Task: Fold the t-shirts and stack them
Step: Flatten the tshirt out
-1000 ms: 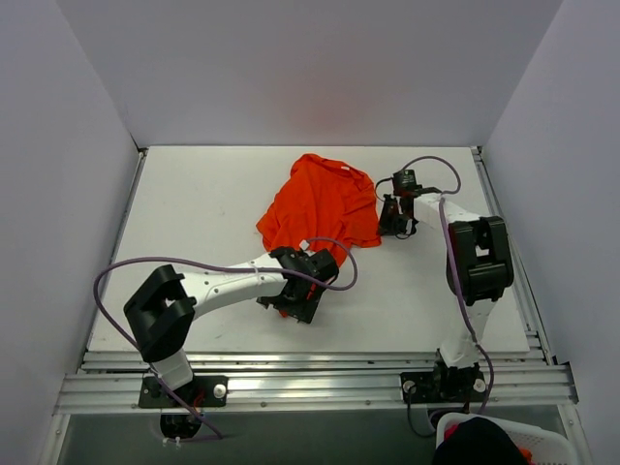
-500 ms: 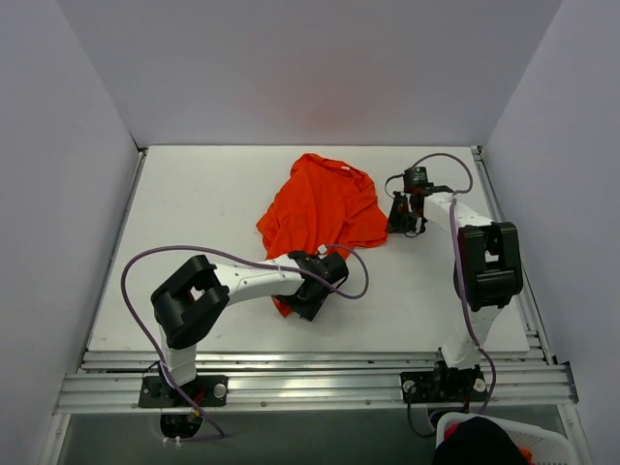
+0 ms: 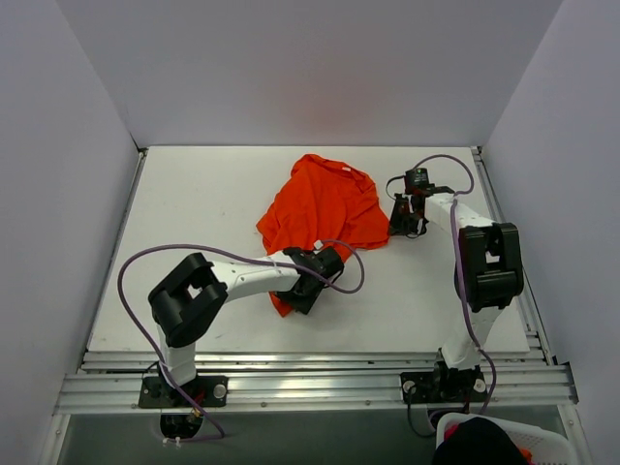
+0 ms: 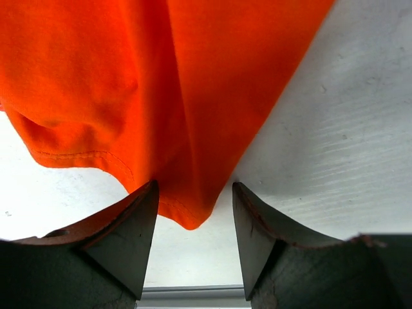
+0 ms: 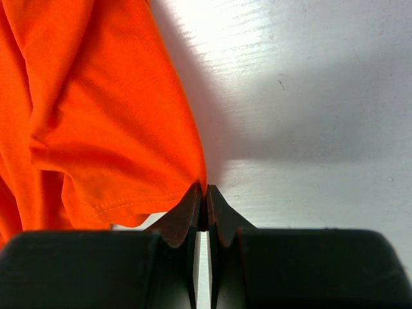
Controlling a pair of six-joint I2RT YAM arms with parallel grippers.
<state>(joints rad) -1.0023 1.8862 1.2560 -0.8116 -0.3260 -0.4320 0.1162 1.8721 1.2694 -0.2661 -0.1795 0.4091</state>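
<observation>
One bright orange-red t-shirt (image 3: pixel 325 205) lies crumpled at the middle back of the white table. My left gripper (image 3: pixel 298 294) sits at its near corner. In the left wrist view the t-shirt (image 4: pixel 129 84) hangs down to a pointed corner between the two dark fingers (image 4: pixel 125 241), and the left gripper (image 4: pixel 195 196) is open with a gap on either side of the cloth. My right gripper (image 3: pixel 400 224) is at the shirt's right edge. Seen from the right wrist, the right gripper (image 5: pixel 205 191) is shut, pinching the hem of the t-shirt (image 5: pixel 96 129) at its tips.
White walls close the table (image 3: pixel 194 203) on the left, back and right. A metal rail (image 3: pixel 310 373) runs along the near edge. A white basket (image 3: pixel 504 441) with something dark in it stands below the right arm's base.
My left gripper has drawn in towards the shirt's near corner and its jaws have narrowed around it. The right gripper shifted slightly right with the shirt's edge.
</observation>
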